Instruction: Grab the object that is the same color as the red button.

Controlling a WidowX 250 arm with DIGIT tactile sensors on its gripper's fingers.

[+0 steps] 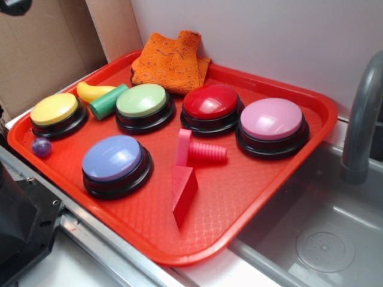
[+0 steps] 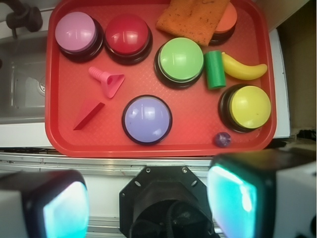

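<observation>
A red plastic tray sits beside a grey sink with a grey faucet at its edge. The red wedge block lies on the tray's front portion, apart from everything except the pinkish-red ridged screw peg, which lies just behind it. In the exterior view the wedge's long axis runs from the back of the tray toward its near rim, with the thick square end close to the peg's flat head and the thin tapered tip pointing at the near edge. In the wrist view the wedge runs diagonally, its tip toward the tray's lower-left corner.

The red button, a glossy deep-red dome on a black base, stands in the back row between the green button and the pink button. The yellow button stands at the left end, and the lilac-blue button stands alone in front, to the left of the wedge. A green cylinder and a yellow banana lie between the yellow and green buttons. A small purple ball rests near the tray's left rim. An orange knitted cloth is bunched at the back edge; the wrist view shows it draped over an orange button.

The end effector hangs above the surface outside the tray's near rim, its fingers spread wide and holding nothing.
</observation>
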